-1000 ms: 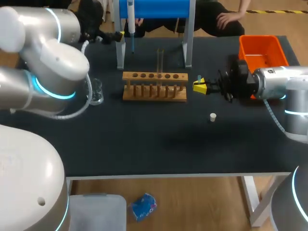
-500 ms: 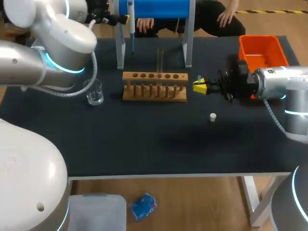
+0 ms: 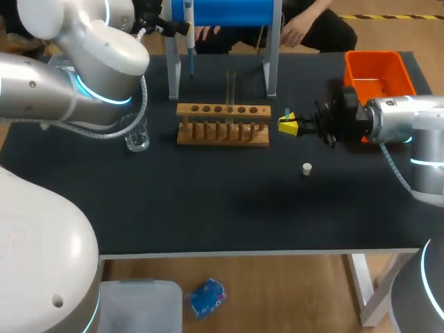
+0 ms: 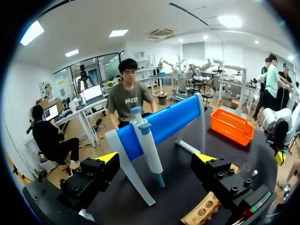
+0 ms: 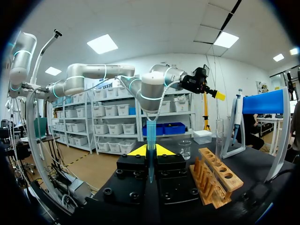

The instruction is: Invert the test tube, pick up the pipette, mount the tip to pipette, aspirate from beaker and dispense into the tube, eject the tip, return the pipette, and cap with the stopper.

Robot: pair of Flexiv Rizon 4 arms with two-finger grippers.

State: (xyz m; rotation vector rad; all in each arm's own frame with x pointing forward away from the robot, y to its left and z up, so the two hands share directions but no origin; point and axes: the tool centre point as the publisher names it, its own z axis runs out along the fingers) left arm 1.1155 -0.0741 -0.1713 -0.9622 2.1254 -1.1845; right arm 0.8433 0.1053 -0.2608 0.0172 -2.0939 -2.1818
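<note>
Head view shows a black table (image 3: 229, 208) whose near half lies open, with only a small white stopper (image 3: 306, 168) resting alone right of the middle. A wooden test-tube rack with a row of holes (image 3: 222, 123) sits across the centre, its long axis running side to side. A clear glass test tube (image 3: 231, 87) stands upright in it. Behind the rack, at the far edge, is a white-legged stand with a blue bar (image 3: 229, 12). A blue-and-white pipette (image 3: 189, 35) hangs from the stand, long axis vertical and nozzle down. A clear glass beaker (image 3: 137, 137) stands left of the rack, apart from it. An orange plastic bin (image 3: 378, 73) takes up the far right corner.

Left wrist view has the left gripper (image 4: 157, 158) spread wide at the stand. The pipette hangs ahead of the gap and touches neither finger.

Right wrist view has the right gripper (image 5: 151, 151) pinched narrow on a slim blue pipette tip (image 5: 151, 136). The tip stands upright across the fingers, wide mouth up and point down. The rack lies just beside the gripper without touching it.
</note>
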